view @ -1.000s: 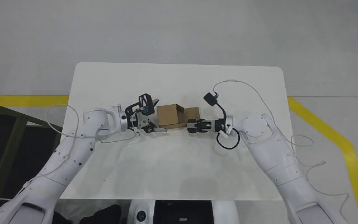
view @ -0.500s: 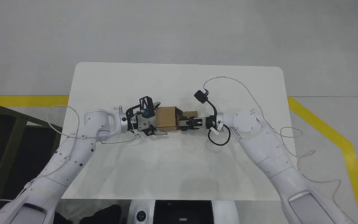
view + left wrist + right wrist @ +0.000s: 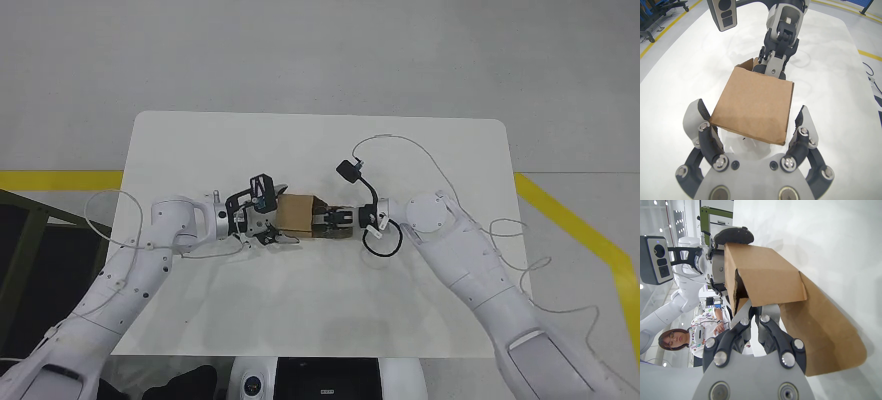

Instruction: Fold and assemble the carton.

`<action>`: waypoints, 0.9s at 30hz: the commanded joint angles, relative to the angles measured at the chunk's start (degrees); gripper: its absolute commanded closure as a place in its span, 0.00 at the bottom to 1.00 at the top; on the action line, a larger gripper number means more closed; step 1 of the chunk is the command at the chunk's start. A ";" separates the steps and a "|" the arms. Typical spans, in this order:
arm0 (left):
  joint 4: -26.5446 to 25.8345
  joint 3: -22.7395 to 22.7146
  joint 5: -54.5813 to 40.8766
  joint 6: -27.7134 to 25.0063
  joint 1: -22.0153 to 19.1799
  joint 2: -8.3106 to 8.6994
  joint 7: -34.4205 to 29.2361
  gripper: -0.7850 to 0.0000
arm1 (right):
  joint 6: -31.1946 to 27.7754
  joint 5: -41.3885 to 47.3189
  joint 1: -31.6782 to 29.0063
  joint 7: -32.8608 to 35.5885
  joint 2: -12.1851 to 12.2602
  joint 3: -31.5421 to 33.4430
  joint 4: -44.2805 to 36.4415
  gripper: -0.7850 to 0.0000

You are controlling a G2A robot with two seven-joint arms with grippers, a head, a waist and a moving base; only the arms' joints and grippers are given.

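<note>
The carton [image 3: 297, 212] lies in the middle of the table [image 3: 420, 300]. Our left fingers [image 3: 693, 113] stand spread around its closed end, and our right fingers [image 3: 774, 65] are clenched inside the open end. If we push harder, the unheld carton may slide or buckle.

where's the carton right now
In the top view the carton lies at the middle of the table, one end within the open left gripper, the right gripper tucked into its opposite end.

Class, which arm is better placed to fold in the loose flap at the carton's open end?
Probably right. Its claw sits at the carton's open end, beside the loose flap; the left claw, open, straddles the opposite end.
</note>
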 commanded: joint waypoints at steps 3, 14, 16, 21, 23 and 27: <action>-0.36 -0.24 0.29 -0.53 0.39 0.00 -0.28 0.00 | -0.94 0.51 0.66 -0.37 -0.57 -0.92 1.18 1.00; -0.54 -1.18 -0.11 -0.79 0.98 -0.11 -0.63 0.00 | -0.09 -1.50 -1.69 2.40 1.60 3.62 -3.18 1.00; -0.54 -1.34 -0.15 -0.71 1.02 -0.15 -0.64 0.00 | 0.91 -2.25 -2.87 3.01 2.31 5.02 -5.11 1.00; -0.49 -1.59 -0.36 -0.73 1.10 -0.27 -0.95 0.00 | 3.55 -4.46 -5.31 2.18 3.71 8.18 -8.00 1.00; -0.50 -1.68 -0.37 -0.77 1.14 -0.31 -1.03 0.00 | 4.05 -4.87 -5.80 1.92 3.98 8.75 -8.36 1.00; -0.49 -1.83 -0.43 -0.92 1.21 -0.40 -1.09 0.00 | 4.26 -5.06 -5.48 0.96 3.95 8.64 -7.58 1.00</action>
